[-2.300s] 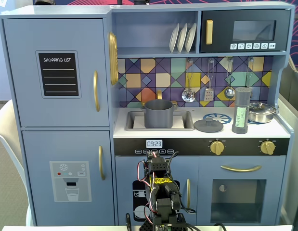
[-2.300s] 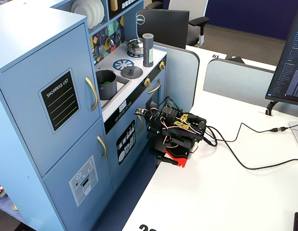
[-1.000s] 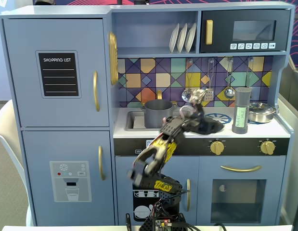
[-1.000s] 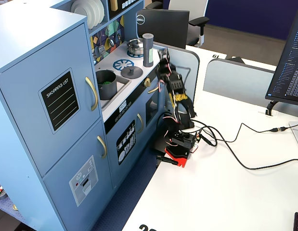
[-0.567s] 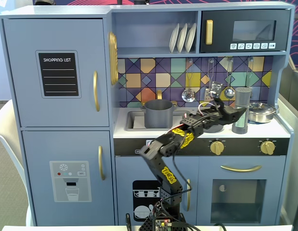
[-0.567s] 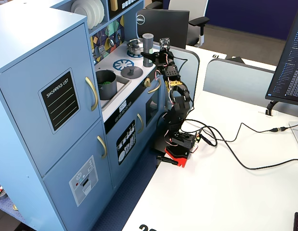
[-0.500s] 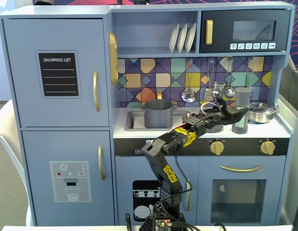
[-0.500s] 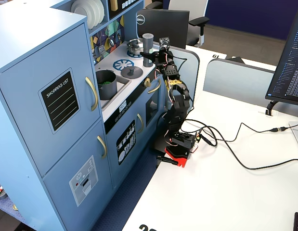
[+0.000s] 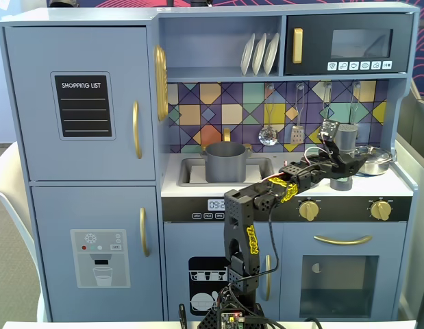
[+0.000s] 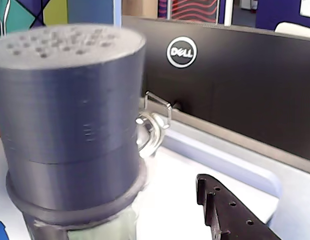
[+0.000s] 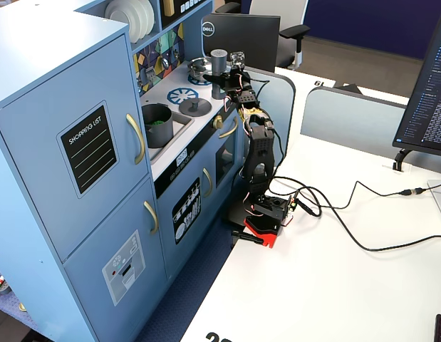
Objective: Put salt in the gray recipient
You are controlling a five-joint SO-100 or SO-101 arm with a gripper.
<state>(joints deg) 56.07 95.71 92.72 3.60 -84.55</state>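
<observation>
The salt (image 9: 346,139), a slim gray shaker with a darker cap, stands upright on the right of the toy kitchen counter. My gripper (image 9: 343,170) is level with its body, and the arm stretches to it from the lower middle. In the wrist view the holed cap of the salt (image 10: 69,115) fills the left side. One black finger (image 10: 230,215) sits to its right with a bright gap between them, so the gripper is open. The other finger is out of view. The gray recipient (image 9: 227,162) sits in the sink well to the left, also seen from the side (image 11: 157,125).
A flat gray lid (image 11: 194,105) with a knob lies between the sink and the shaker. A shiny steel pan (image 9: 371,159) stands just right of the shaker. Utensils hang on the tiled back wall (image 9: 294,110). A Dell monitor (image 10: 235,75) stands behind the kitchen's side panel.
The arm has unfolded from its rest in front of the kitchen and swung up and right. In the last half second the gripper slid further right, up to the shaker.
</observation>
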